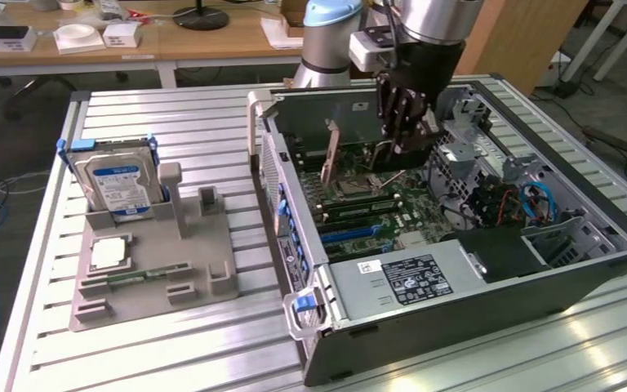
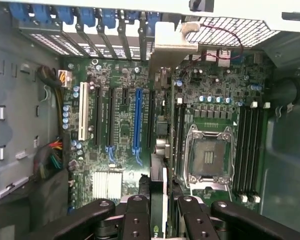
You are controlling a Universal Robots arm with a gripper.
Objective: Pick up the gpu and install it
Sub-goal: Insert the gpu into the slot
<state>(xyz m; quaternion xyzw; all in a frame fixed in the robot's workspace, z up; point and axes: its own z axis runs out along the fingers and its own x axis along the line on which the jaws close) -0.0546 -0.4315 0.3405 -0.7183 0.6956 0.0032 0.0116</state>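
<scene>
At the near end of the exterior view, a grey metal power supply box with a black label (image 1: 417, 282) sits in the front of the open black computer case (image 1: 580, 269). The case lies on its side on the ribbed aluminium counter (image 1: 161, 359). On the exterior view's left, well apart from the case, a grey plastic fixture tray (image 1: 210, 245) carries a thick silver hard drive with a blue-white label (image 1: 117, 184), standing upright. A small narrow green memory stick (image 1: 140, 278) stands on its long edge in the same tray.

Deeper in the case lies the green motherboard (image 1: 406, 208), with an empty silver processor socket (image 2: 207, 155) and a long blue expansion slot (image 2: 137, 120). Over the board, the black jaws are closed on the gpu (image 2: 159, 220), a thin flat dark green circuit card seen edge-on in the wrist view and clamped across its two faces.

Its long axis runs straight away from the jaws toward the case's rear wall, parallel to the slots. Its silver metal end bracket (image 2: 172, 42) is up against the blue-latched rear openings. The card lies between the blue slot and the socket, and I cannot tell whether its lower edge is seated. Behind it rises the silver-and-blue robot arm (image 1: 433, 20).
</scene>
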